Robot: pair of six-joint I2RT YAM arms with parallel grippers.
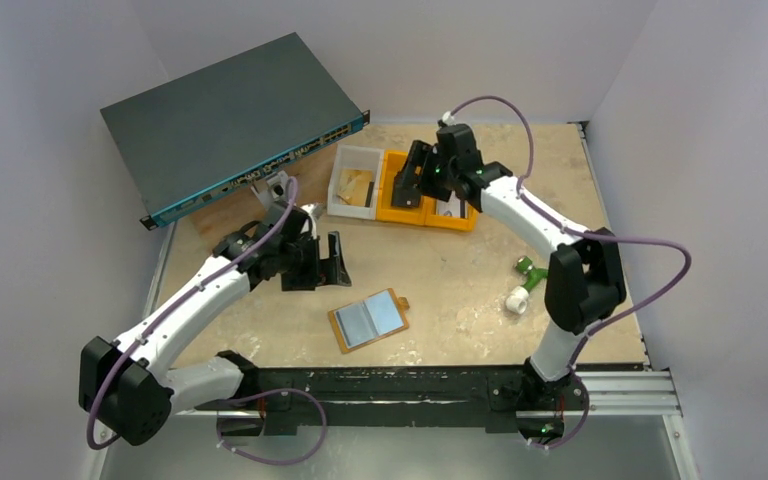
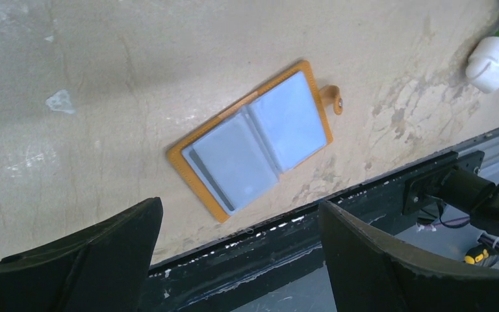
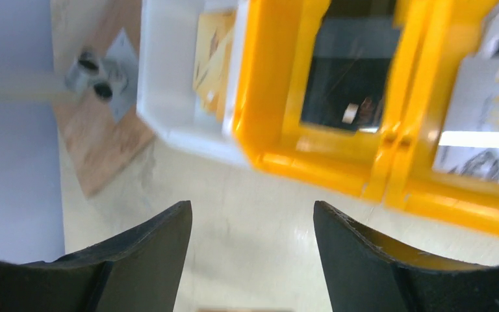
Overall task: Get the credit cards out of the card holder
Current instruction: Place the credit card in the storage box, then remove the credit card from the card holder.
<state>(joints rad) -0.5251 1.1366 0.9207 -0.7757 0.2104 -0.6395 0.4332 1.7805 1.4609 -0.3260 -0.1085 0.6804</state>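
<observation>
The card holder (image 1: 370,318) lies open and flat on the table near the front edge, tan-orange outside and pale blue-grey inside (image 2: 253,140), its snap tab (image 2: 332,97) sticking out. A dark stripe runs along the edge of one half. My left gripper (image 1: 332,262) hovers up and to the left of it, open and empty (image 2: 240,214). My right gripper (image 1: 407,190) is open and empty (image 3: 252,208) over the orange bins (image 3: 312,162). A dark card (image 3: 344,78) lies in one orange bin, a white card (image 3: 487,123) in the other.
A white bin (image 1: 355,180) beside the orange bins (image 1: 430,195) holds a yellowish card (image 3: 211,58). A dark network switch (image 1: 235,125) sits at the back left. A green and white object (image 1: 522,285) lies at the right. A black rail (image 2: 286,253) runs along the front edge.
</observation>
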